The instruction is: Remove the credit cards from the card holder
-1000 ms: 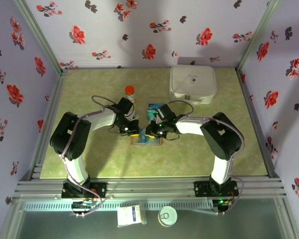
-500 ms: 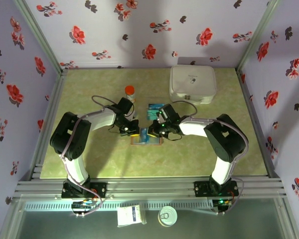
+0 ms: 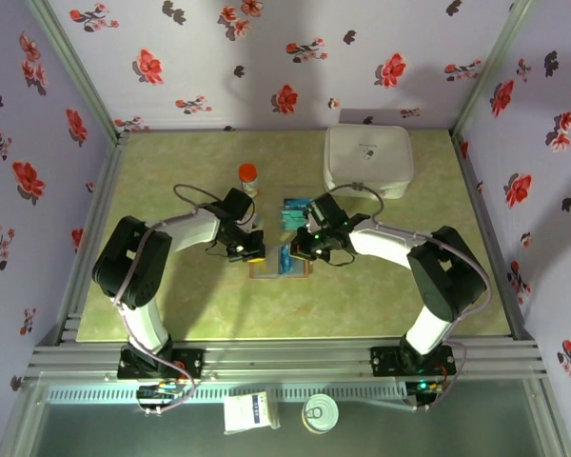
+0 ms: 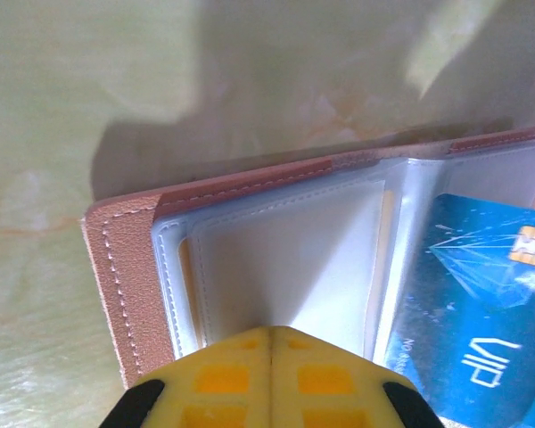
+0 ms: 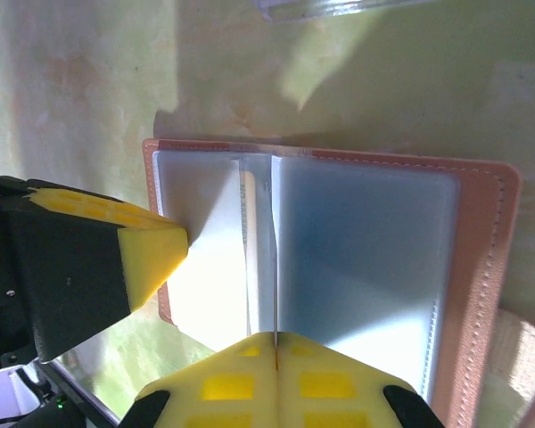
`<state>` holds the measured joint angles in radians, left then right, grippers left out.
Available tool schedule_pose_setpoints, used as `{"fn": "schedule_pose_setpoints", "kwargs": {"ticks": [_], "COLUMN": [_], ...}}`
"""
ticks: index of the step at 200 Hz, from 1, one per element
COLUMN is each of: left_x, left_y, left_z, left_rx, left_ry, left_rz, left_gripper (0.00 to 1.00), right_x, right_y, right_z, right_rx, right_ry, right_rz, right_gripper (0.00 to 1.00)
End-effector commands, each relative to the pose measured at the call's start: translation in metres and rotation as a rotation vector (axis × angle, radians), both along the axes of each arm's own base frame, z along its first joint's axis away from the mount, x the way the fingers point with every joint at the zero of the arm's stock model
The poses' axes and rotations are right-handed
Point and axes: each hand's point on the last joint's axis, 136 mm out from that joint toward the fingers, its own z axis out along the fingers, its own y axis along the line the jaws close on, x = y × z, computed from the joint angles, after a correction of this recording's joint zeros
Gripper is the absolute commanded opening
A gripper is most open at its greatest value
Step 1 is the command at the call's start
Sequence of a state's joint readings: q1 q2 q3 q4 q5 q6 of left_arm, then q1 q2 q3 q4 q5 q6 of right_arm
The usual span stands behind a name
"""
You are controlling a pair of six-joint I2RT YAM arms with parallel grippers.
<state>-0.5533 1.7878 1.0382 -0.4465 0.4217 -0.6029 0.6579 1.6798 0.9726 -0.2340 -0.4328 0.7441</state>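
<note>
The brown card holder lies open on the table, clear sleeves up. My left gripper is shut, its yellow tips pressed on the left sleeve and nothing between them. My right gripper is shut on a thin upright edge over the fold. That edge matches the blue credit card with a chip and "VIP". I cannot tell whether a sleeve still wraps it. Another teal credit card lies loose just behind the holder.
A white rounded case sits at the back right. An orange-capped bottle stands behind the left gripper. The left fingertip shows in the right wrist view, close beside the held edge. Floral walls enclose the table.
My right gripper has closed its jaws and shifted slightly right over the holder. The upright blue card moved right with it. The left gripper stayed shut in place.
</note>
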Motion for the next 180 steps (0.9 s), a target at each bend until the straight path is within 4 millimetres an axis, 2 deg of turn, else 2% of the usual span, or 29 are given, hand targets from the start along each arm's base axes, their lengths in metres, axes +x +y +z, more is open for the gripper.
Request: {"fn": "schedule_pose_setpoints", "kwargs": {"ticks": [1,48,79,101,133,180], "left_x": [-0.004,-0.003,0.005,0.009,0.011,0.009], "left_y": [0.012,0.013,0.008,0.007,0.008,0.013], "left_z": [-0.002,0.001,0.009,0.007,0.007,0.019], "left_rx": [0.028,0.011,-0.036,-0.040,-0.040,-0.049], "left_ry": [0.005,-0.005,-0.026,-0.021,-0.021,-0.035], "left_rz": [0.030,0.050,0.065,0.067,0.066,0.070], "left_gripper": [0.00,0.00,0.03,0.03,0.04,0.06], "right_x": [0.006,0.017,0.038,0.053,0.079,0.108], "right_y": [-0.012,-0.020,-0.033,-0.041,-0.050,-0.043], "right_z": [0.023,0.055,0.069,0.081,0.089,0.084], "right_rx": [-0.079,-0.217,-0.398,-0.478,-0.639,-0.654], "right_ry": [-0.088,-0.266,-0.439,-0.546,-0.669,-0.718], "right_rz": [0.073,0.350,0.616,0.819,1.077,1.265], "right_gripper": [0.01,0.00,0.00,0.00,0.00,0.00]}}
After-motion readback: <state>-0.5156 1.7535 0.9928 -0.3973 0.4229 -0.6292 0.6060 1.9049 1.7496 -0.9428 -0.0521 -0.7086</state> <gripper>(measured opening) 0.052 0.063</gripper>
